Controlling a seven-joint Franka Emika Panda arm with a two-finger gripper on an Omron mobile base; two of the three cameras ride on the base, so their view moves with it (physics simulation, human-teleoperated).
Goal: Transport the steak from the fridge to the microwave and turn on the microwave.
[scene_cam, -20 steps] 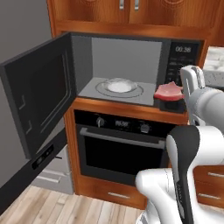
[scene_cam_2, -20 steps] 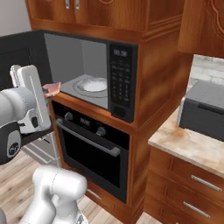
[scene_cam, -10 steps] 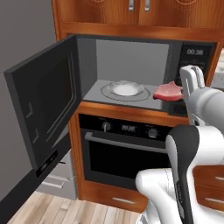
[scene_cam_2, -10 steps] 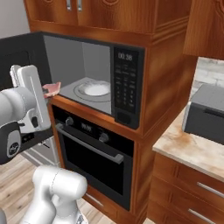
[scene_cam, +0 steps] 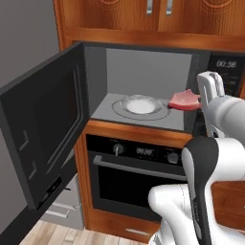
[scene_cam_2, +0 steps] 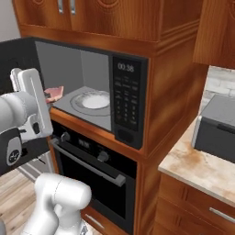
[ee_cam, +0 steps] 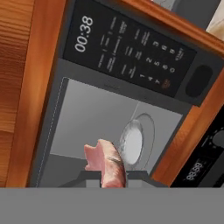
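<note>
Gripping the steak (scene_cam: 183,100), the gripper (ee_cam: 113,175) was clamped on its near end; the slab's long axis pointed toward 9 o'clock in the left base view, reaching into the open microwave (scene_cam: 191,62), toward the glass turntable (scene_cam: 140,105).

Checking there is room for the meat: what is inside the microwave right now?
Inside the open microwave sits a round glass turntable, a white dish on it. The steak, held in the hand, hovers at its front right edge; that corner is hidden.

base: driven closer to microwave (scene_cam: 143,95) | steak (scene_cam: 183,100): now at its open front
</note>
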